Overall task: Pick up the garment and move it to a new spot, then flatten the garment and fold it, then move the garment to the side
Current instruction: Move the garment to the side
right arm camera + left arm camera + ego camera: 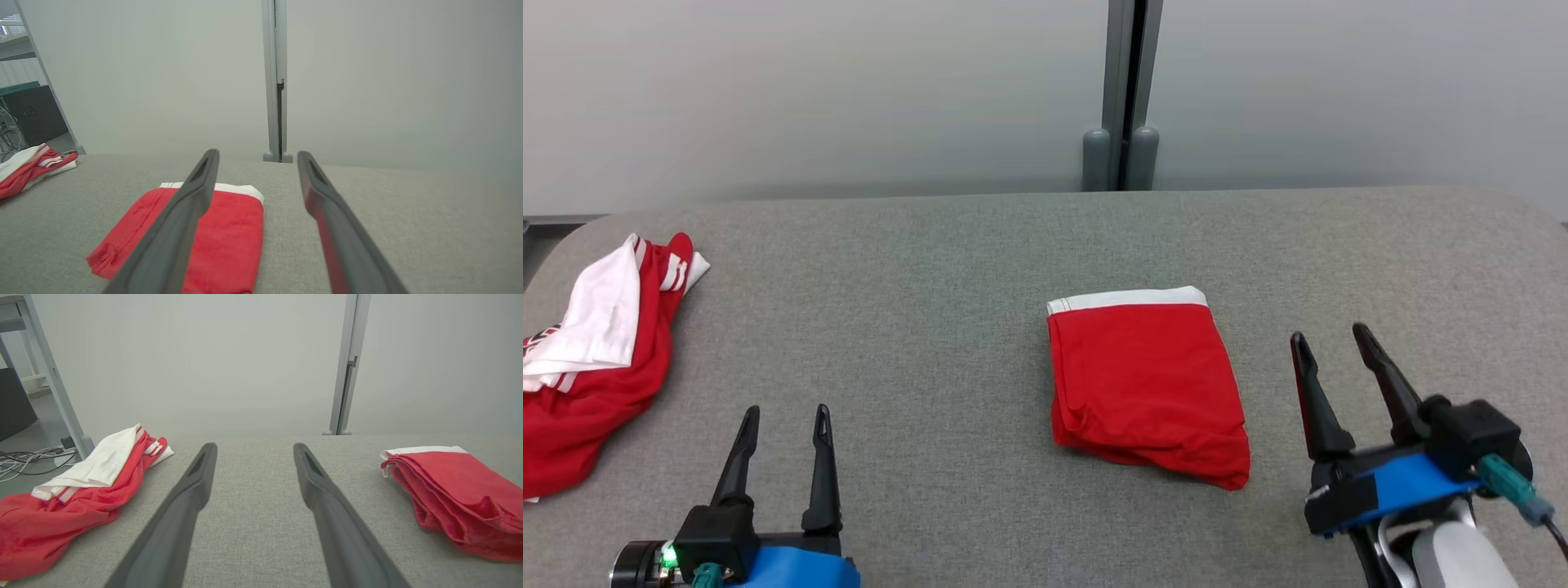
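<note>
Left gripper (787,408) sits closest in, fingers spread, nothing between them. Its body is cut off by the bottom edge. Far left on the bench (931,269): crumpled red-and-white clothes (596,359), clipped by the frame edge, can't tell how many pieces. Right of centre: folded red garment (1147,384), white band at the far end, lying flat, nothing touching it. In the right wrist view one finger hides part of it. Right gripper (1329,333) is near it on the right, apart from it, spread, empty. Bench is grey fabric with rounded corners. Pale partition wall (809,90) behind, grey post (1125,90) at the seam. Cables (24,459) on the floor in the left wrist view.
</note>
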Motion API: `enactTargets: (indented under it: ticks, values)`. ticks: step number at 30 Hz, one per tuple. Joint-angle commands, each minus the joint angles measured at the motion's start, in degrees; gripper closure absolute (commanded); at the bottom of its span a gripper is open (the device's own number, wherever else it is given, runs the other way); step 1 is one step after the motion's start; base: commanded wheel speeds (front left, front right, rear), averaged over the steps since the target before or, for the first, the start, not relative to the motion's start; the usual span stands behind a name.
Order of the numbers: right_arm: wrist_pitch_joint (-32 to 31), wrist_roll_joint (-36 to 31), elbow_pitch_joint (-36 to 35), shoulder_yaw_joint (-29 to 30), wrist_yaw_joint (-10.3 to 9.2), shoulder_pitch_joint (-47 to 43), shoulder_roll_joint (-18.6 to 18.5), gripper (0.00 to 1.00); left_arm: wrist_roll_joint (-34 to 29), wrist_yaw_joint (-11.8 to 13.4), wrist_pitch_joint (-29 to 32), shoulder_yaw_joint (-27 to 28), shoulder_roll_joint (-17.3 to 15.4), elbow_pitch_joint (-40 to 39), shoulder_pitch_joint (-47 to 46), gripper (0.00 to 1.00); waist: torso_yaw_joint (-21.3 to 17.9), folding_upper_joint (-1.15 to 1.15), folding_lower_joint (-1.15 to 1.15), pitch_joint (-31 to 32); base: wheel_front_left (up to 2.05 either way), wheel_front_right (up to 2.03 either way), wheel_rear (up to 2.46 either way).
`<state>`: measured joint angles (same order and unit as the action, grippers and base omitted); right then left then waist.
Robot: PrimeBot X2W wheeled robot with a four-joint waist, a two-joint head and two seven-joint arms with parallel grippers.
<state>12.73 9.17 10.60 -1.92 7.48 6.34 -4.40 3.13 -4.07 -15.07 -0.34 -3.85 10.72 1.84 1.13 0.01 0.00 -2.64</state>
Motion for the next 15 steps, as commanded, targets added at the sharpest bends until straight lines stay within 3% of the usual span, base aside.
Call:
enactTargets:
  ticks: [1,7,15]
  values:
    - [-0.97,0.23,0.28,-0.8,0.03,3.04,-0.98,0.0,0.43,-0.34,-0.14,-0.01,-0.25,0.11,-1.37,0.0,0.62,-0.01,0.0,-1.0,0.0,0.0,0.0]
    - [-5.57,-0.35,3.9,-2.25,0.03,11.46,-2.14,0.0,0.5,-0.3,-0.14,-0.39,-0.04,0.15,-3.03,0.0,1.98,-0.01,0.0,-4.0,0.0,0.0,0.0]
    - [-9.33,-0.4,15.55,-2.78,0.03,18.47,-3.68,0.0,0.88,-0.53,-0.14,-1.68,0.39,0.2,-6.17,0.0,4.4,-0.01,0.0,-8.67,0.0,0.0,0.0]
